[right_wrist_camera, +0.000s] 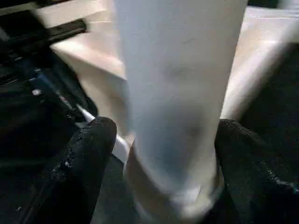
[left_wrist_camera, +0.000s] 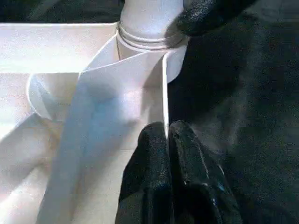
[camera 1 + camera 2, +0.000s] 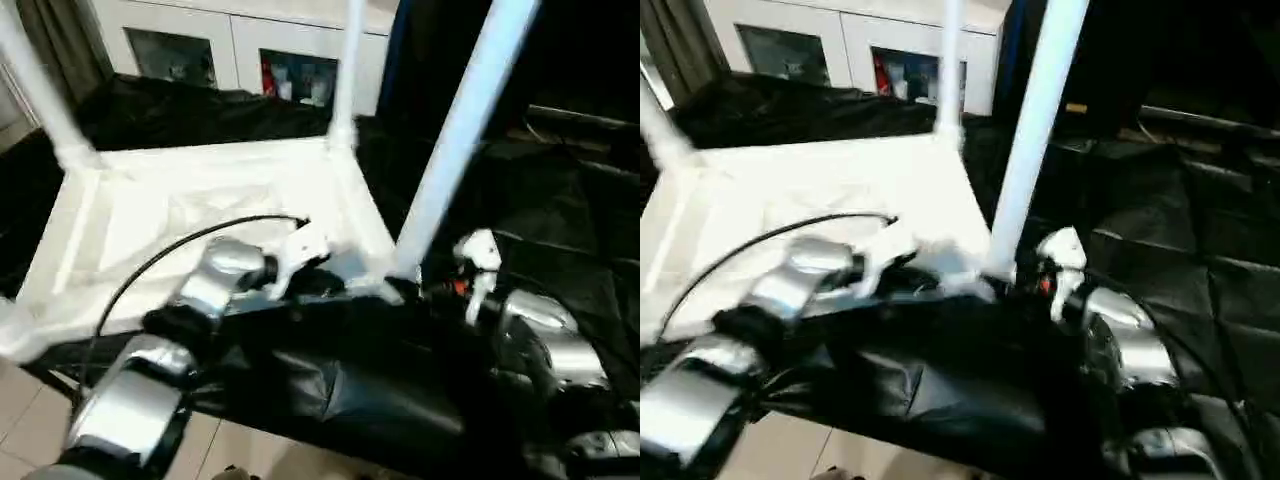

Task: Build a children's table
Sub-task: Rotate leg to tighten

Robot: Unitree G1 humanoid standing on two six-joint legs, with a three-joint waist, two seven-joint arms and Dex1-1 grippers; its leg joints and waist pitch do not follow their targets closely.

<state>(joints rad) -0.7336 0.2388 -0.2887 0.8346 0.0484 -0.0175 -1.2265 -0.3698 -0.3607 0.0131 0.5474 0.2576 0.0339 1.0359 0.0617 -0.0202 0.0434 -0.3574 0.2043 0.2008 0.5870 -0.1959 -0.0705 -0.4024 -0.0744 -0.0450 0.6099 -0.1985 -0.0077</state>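
- The white table top (image 3: 190,215) lies upside down on a black sheet (image 3: 560,210), so its ribbed underside faces up.
- Legs stand up out of its corners. One leg (image 3: 460,130) rises from the near corner on the robot's right. Another leg (image 3: 347,70) stands at the far right corner. A third leg (image 3: 35,85) stands at the far left corner.
- The left gripper (image 2: 167,135) rests at the near right corner of the table top. Its two black fingers (image 2: 149,163) are pressed together, and the thin white edge of the top sits right at their tips. I cannot tell if they pinch that edge.
- The right gripper (image 1: 166,140) is at the bottom of the near right leg, where the leg goes into its round socket (image 2: 149,35).
- Its two black fingers (image 1: 88,149) stand one on each side of the leg. There looks to be a little gap next to each finger, so it does not squeeze the leg.
- A black cable (image 3: 170,255) bends over the left arm (image 3: 215,280).
- A white cabinet (image 3: 240,45) with glass doors stands behind the table, well apart from it.
- Light floor tiles (image 3: 30,410) show at the near left.
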